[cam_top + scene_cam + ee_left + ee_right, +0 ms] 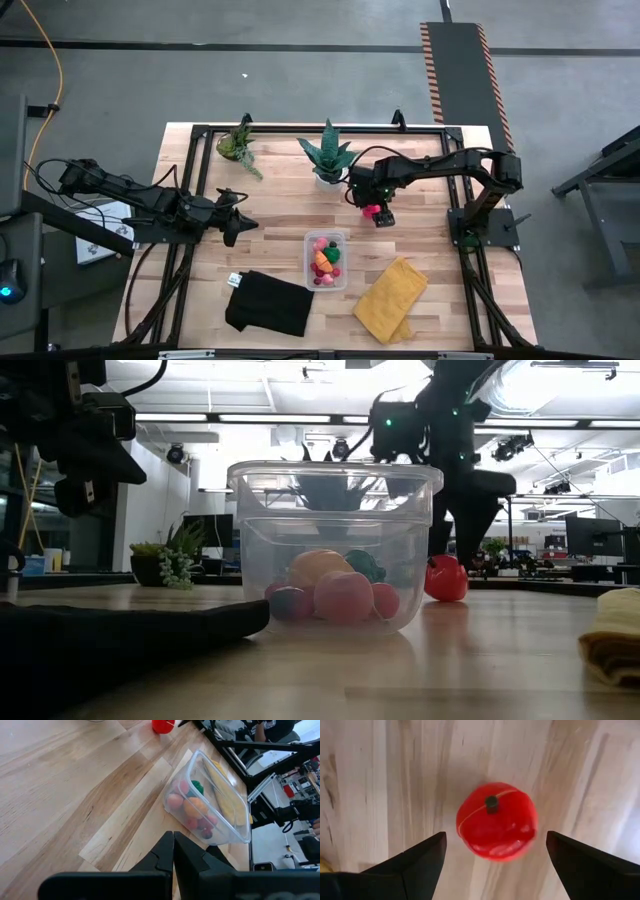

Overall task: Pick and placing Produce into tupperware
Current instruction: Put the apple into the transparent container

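A clear tupperware (326, 259) stands on the wooden table and holds several small toy fruits (335, 593), red, orange, green and pink. A red toy tomato (496, 821) with a dark stem lies on the table (272, 205) beyond it, toward the far right. My right gripper (495, 851) hangs open above the tomato, pointing down, one finger on either side and clear of it. My left gripper (173, 851) is shut at the table's left, empty, aimed toward the tupperware (210, 795).
Two potted green plants (326, 156) (238, 145) stand at the far edge. A black cloth (268, 303) lies near the front, left of the tupperware, and a yellow cloth (391, 299) lies to its right. A black frame borders the table.
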Motion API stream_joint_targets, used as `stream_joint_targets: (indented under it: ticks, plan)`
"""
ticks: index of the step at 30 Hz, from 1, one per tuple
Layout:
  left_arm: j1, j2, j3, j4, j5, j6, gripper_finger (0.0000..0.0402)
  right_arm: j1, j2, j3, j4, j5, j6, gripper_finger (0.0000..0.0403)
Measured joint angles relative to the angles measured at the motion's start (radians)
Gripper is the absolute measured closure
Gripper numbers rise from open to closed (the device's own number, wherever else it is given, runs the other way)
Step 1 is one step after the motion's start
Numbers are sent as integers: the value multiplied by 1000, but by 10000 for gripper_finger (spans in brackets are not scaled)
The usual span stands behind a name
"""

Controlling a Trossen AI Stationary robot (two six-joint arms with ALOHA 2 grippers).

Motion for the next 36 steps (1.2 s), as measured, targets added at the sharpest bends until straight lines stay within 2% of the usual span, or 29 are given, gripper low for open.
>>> stream_joint_targets:
  ticks: [36]
  plan:
    - [0, 0, 0, 0, 0, 0, 401, -41, -6, -90, 169, -28, 14, 68]
